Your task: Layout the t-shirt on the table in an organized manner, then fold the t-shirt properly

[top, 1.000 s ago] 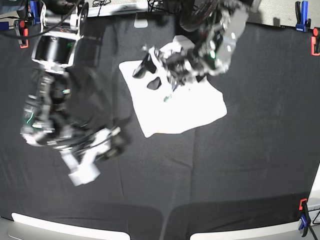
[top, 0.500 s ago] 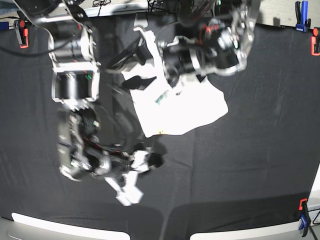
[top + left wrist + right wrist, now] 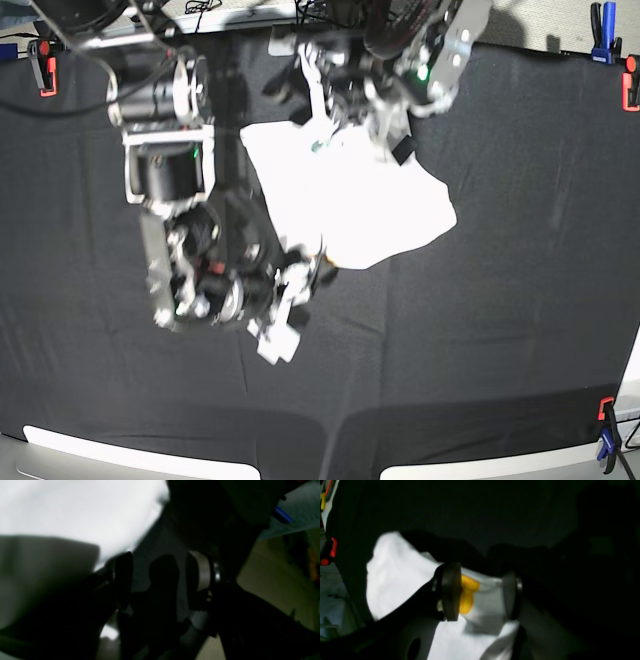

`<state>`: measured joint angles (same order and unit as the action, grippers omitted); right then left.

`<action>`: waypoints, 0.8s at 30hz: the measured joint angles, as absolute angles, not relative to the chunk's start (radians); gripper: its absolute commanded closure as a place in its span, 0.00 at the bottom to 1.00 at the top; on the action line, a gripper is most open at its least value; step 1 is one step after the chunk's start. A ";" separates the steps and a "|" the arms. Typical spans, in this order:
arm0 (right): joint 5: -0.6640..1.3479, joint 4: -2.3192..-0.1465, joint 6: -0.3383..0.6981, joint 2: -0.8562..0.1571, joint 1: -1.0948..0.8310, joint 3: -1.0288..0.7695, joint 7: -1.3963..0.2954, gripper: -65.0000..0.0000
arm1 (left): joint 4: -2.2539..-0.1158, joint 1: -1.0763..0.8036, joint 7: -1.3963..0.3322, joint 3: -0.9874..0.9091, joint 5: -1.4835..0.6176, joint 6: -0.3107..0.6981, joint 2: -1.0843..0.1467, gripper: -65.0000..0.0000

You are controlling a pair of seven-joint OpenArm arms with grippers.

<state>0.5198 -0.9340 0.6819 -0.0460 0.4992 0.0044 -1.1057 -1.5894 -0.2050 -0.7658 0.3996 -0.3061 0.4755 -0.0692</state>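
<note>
Clamps ring the bench (image 3: 520,300): orange ones (image 3: 631,85) at the right edge and far left corner, and blue ones (image 3: 603,30) at the far right corner and near right edge. Black cloth covers the whole bench. Both arms crowd the t-shirt (image 3: 370,200), which lies bunched in an uneven white heap on the far middle of the bench, apart from every edge.

The left end effector (image 3: 300,85) hangs over the shirt's far edge; in its wrist view the pads stand apart with dark bench cloth showing between them, white shirt off to one side, nothing held. The right end effector (image 3: 290,290) sits at the shirt's near-left corner. Its wrist view shows the pads (image 3: 451,591) spread wide with white cloth and a yellow-orange print (image 3: 467,593) between them, neither pad pressing the fabric.

The shirt shows mostly plain white, creased, with a small green mark near its far edge.
</note>
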 measured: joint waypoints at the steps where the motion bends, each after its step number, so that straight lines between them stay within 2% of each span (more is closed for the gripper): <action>1: 0.512 -0.931 0.682 -0.046 0.484 0.005 -1.090 0.60 | -1.589 -0.196 -0.770 0.399 -0.294 0.453 -0.067 0.51; 7: 0.525 -0.931 0.682 -0.059 0.446 0.004 -1.098 0.60 | -1.591 -0.157 -0.838 0.400 -0.297 0.457 -0.082 0.51; 13: 0.597 -0.970 0.686 -0.144 0.437 0.004 -1.143 0.60 | -1.598 -0.149 -0.784 0.405 -0.244 0.478 -0.199 0.51; 20: 0.687 -0.979 0.686 -0.160 0.382 0.000 -1.144 0.60 | -1.605 -0.138 -0.678 0.400 -0.223 0.440 -0.320 0.51; 24: 0.712 -0.998 0.690 -0.159 0.344 0.000 -1.129 0.60 | -1.608 -0.109 -0.677 0.392 -0.186 0.362 -0.367 0.51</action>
